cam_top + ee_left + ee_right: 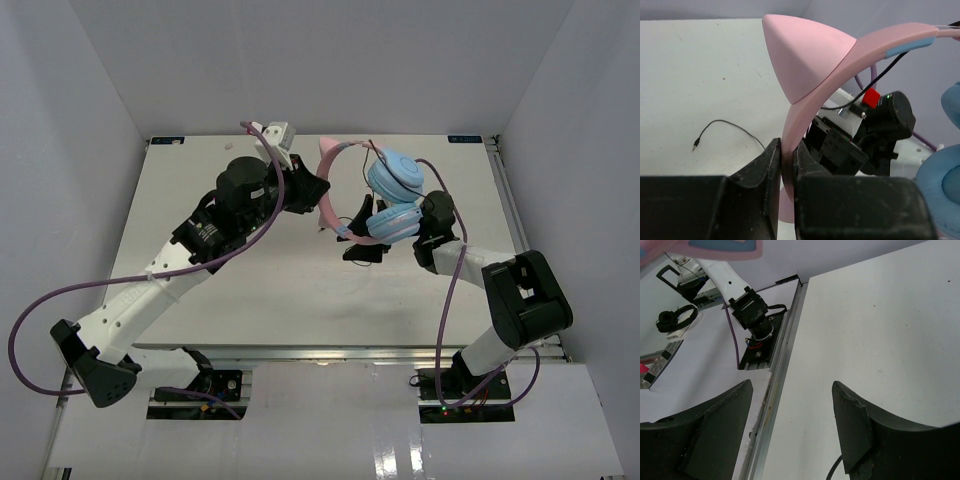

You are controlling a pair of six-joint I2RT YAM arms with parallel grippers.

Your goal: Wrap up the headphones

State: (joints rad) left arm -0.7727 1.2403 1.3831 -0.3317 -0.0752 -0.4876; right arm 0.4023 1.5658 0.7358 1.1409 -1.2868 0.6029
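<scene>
Above the table my left gripper clamps the headphones by the band, seemingly stiff and light; my right gripper gapes empty.

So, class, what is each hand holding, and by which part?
The left hand grips the headphones by the pink headband; the right hand is open and empty.

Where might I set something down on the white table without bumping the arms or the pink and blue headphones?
Bare: the near strip of the white table between the left arm base and the right arm base, and the far left corner. Crowded: far centre, where the left gripper pinches the pink-banded, blue-cupped headphones beside the open right gripper.
</scene>
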